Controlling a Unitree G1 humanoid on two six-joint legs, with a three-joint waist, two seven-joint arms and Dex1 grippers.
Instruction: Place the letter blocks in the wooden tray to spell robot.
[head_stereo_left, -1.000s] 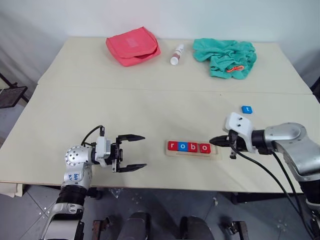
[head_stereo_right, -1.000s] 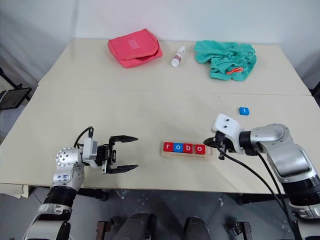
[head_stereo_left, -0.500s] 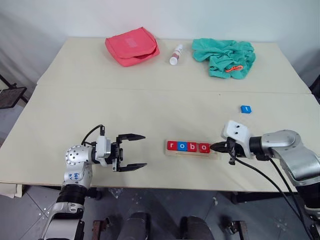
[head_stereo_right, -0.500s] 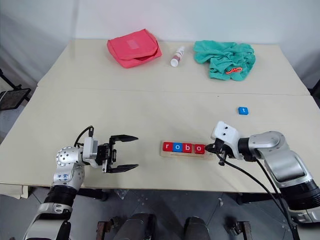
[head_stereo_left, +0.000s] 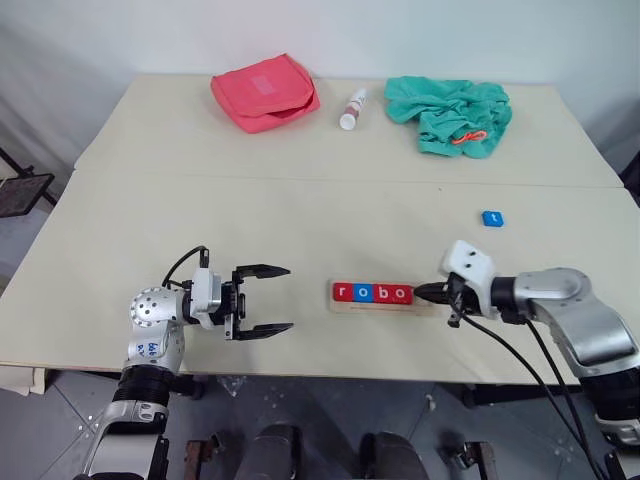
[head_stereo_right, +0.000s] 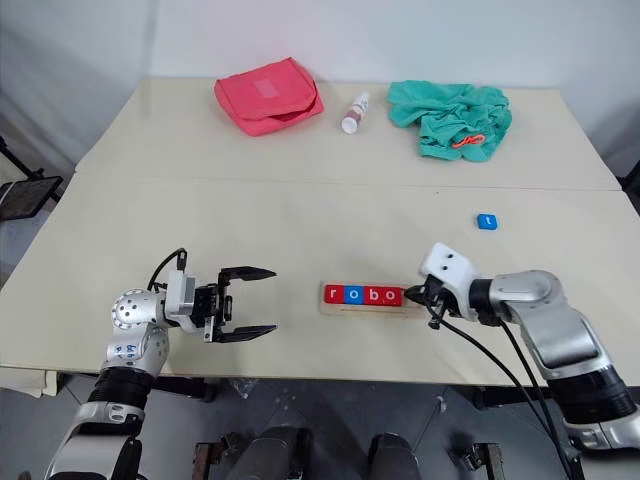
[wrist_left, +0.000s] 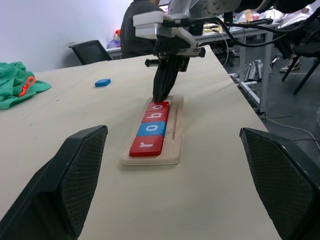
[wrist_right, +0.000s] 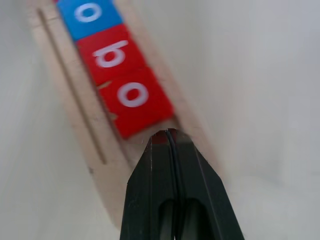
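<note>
wooden tray (head_stereo_left: 383, 303) lies near the front edge of the table (head_stereo_left: 300, 220), centre-right. four letter blocks sit in it in a touching row: red r (head_stereo_left: 344, 293), blue o (head_stereo_left: 363, 293), red b (head_stereo_left: 382, 293), red o (head_stereo_left: 402, 294). the tray's right end is partly covered by the right gripper (head_stereo_left: 418, 292), so the free slot there is hard to see. in the right wrist view the r is cut off at the frame edge and only part of the blue o shows.

right gripper: fingers pressed together into one point, nothing between them. the tip sits at the right edge of the last red o, on the tray; whether it actually touches the block or just meets it, cannot tell.

fifth block, blue t (head_stereo_left: 491, 218), lies alone on the table, farther back and to the right of the tray, well apart from it. its letter is too small to read with any certainty.

left gripper (head_stereo_left: 274, 299): fingers spread wide, empty, pointing right toward the tray, well to the left of it.

far side of the table: pink pouch (head_stereo_left: 264, 92), small white bottle (head_stereo_left: 353, 109) lying down, crumpled green cloth (head_stereo_left: 452, 114) with an orange bit on it, not identifiable.

left wrist view: a person (wrist_left: 141, 26) stands past the table's end, mostly hidden behind the right arm.
</note>
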